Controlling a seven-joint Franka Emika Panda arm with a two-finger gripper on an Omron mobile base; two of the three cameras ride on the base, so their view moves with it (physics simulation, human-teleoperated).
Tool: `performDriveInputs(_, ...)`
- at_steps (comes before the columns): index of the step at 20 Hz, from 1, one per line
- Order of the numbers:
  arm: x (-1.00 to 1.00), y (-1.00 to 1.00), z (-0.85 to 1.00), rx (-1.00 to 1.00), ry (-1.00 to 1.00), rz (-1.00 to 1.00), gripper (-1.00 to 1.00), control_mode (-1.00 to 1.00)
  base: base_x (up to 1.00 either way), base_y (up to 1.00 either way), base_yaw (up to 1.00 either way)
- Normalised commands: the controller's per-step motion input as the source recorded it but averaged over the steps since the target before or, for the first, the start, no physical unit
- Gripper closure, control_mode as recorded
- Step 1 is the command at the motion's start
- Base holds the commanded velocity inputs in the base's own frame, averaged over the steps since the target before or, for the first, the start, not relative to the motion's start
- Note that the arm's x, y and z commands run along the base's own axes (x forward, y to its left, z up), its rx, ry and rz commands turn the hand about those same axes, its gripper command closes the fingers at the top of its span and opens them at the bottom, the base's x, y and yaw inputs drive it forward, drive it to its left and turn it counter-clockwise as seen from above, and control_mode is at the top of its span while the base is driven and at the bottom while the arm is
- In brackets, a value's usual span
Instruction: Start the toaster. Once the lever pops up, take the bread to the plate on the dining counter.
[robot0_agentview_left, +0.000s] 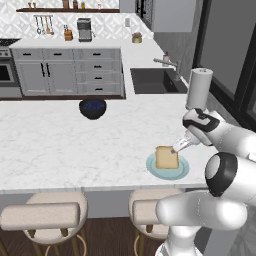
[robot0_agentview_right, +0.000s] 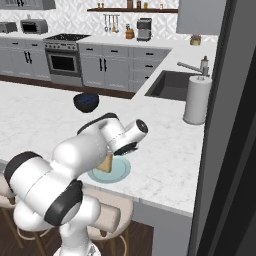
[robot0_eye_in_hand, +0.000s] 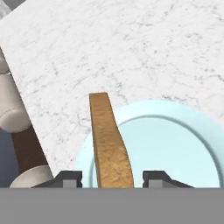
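The bread (robot0_agentview_left: 166, 157) stands on edge, tilted, on the pale blue-green plate (robot0_agentview_left: 183, 172) near the front edge of the dining counter (robot0_agentview_left: 60, 145). My gripper (robot0_agentview_left: 178, 146) reaches down to the slice's upper right corner. In the hand view the bread (robot0_eye_in_hand: 109, 140) rises between the two fingertips (robot0_eye_in_hand: 70, 178) with a gap on each side, over the plate (robot0_eye_in_hand: 175, 144); the gripper (robot0_eye_in_hand: 113, 177) is open. From the right, my arm hides most of the bread (robot0_agentview_right: 106, 164) and part of the plate (robot0_agentview_right: 119, 173). The toaster is among the small grey appliances (robot0_agentview_right: 7, 27) on the far back counter.
A dark bowl (robot0_agentview_left: 92, 108) with blue contents sits farther back on the counter. A paper towel roll (robot0_agentview_left: 199, 87) stands by the sink (robot0_agentview_left: 155, 80). Beige stools (robot0_agentview_left: 55, 215) tuck under the counter's edge. A dark wall (robot0_agentview_right: 225, 125) closes the right side.
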Motion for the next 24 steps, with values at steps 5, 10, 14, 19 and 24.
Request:
performDriveInputs(5,0.01,-0.15,0.0,0.0,-0.05,0.0,-1.0,-1.0,0.0,0.0,0.0)
performDriveInputs(10,0.02,-0.31,0.07,0.0,0.0,0.0,-1.0,-1.0,0.0,0.0,0.0)
performDriveInputs(14,0.01,-0.43,0.32,0.0,-0.05,0.01,-1.0,-1.0,0.0,0.0,0.0)
performDriveInputs(19,-0.07,-0.11,0.43,-0.05,-0.09,0.06,-1.0,-1.0,0.0,0.0,0.0)
performDriveInputs(24,-0.77,0.68,0.33,-0.22,-0.05,-0.04,-1.0,-1.0,0.0,0.0,0.0)
